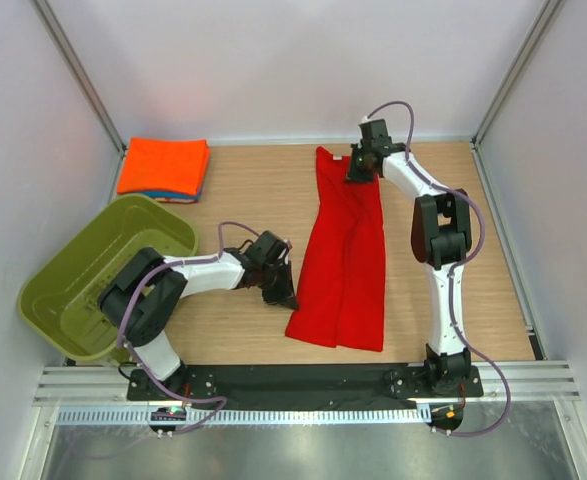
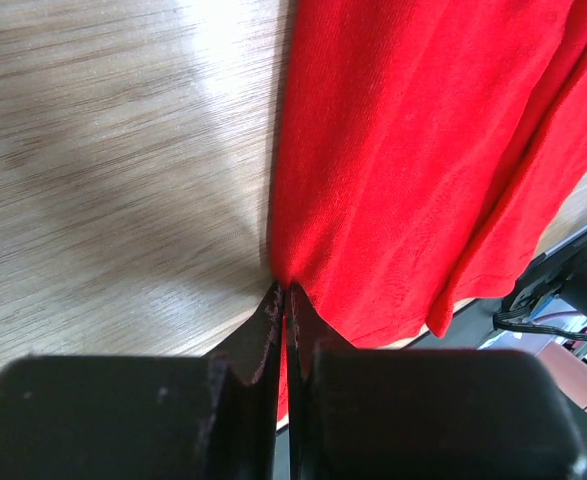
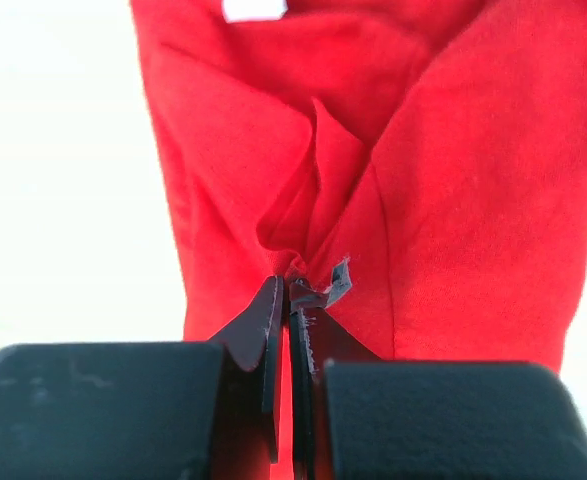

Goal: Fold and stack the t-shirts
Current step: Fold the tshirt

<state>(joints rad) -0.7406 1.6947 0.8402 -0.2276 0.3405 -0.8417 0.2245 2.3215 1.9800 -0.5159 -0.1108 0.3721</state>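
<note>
The red t-shirt (image 1: 343,260) is laid lengthwise on the worktop (image 1: 253,190), with its near left edge pinched in the closed left hand (image 1: 278,292). Its bunched far end is clamped in the right hand (image 1: 361,170). Beyond the olive-green basket (image 1: 33,290), the folded orange t-shirt (image 1: 163,165) is stacked on the blue t-shirt (image 1: 173,194).

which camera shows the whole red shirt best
Top external: the red t-shirt lies there end to end. The left wrist view shows only a side edge at the left gripper; the right wrist view only bunched cloth and the white label.
</note>
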